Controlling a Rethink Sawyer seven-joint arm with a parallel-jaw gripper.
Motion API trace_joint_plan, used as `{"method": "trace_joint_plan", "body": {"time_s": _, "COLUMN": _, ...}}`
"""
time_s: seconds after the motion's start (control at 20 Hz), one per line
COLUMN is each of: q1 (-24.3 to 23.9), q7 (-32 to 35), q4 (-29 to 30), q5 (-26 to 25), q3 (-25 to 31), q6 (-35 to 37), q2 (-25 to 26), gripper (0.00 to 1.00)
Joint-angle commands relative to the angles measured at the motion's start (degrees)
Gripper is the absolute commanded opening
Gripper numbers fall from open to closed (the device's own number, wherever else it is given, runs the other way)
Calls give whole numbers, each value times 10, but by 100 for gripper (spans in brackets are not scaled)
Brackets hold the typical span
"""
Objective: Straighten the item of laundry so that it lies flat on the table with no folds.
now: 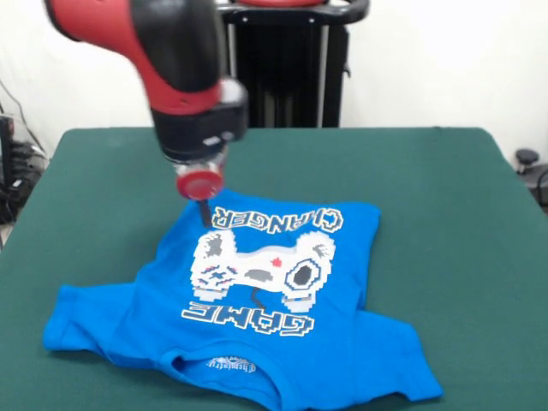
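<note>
Green table (445,214) bears blue T-shirt (154,317), gripper (204,214) above.

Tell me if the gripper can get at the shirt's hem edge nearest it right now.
Probably yes. The gripper hangs right at the T-shirt's hem edge, and nothing lies between them on the table; whether its tips touch the cloth cannot be told.

Bare bench (445,197) lay open to the right and along the far edge; the arm (171,60) hung over the shirt's (257,334) far hem, blocking the far left.
</note>
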Motion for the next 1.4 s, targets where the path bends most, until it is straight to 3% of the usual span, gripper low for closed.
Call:
{"method": "trace_joint_plan", "body": {"time_s": 0.05, "q1": -14, "q7": -34, "q4": 44, "q5": 21, "q3": 100, "q6": 86, "q2": -18, "gripper": 100}}
{"method": "trace_joint_plan", "body": {"time_s": 0.45, "q1": -39, "q7": -55, "q4": 52, "q5": 6, "q3": 125, "q6": 103, "q2": -50, "gripper": 100}}
{"method": "trace_joint_plan", "body": {"time_s": 0.7, "q1": -40, "q7": -30, "q4": 80, "q5": 14, "q3": 150, "q6": 24, "q2": -59, "gripper": 100}}
{"method": "trace_joint_plan", "body": {"time_s": 0.85, "q1": -10, "q7": 16, "q4": 82, "q5": 13, "q3": 130, "q6": 10, "q2": -81, "gripper": 100}}
{"method": "trace_joint_plan", "body": {"time_s": 1.1, "q1": 21, "q7": 73, "q4": 94, "q5": 48, "q3": 144, "q6": -42, "q2": -104, "gripper": 100}}
{"method": "trace_joint_plan", "body": {"time_s": 1.4, "q1": 108, "q7": 132, "q4": -13, "q5": 55, "q3": 68, "q6": 13, "q2": -75, "gripper": 100}}
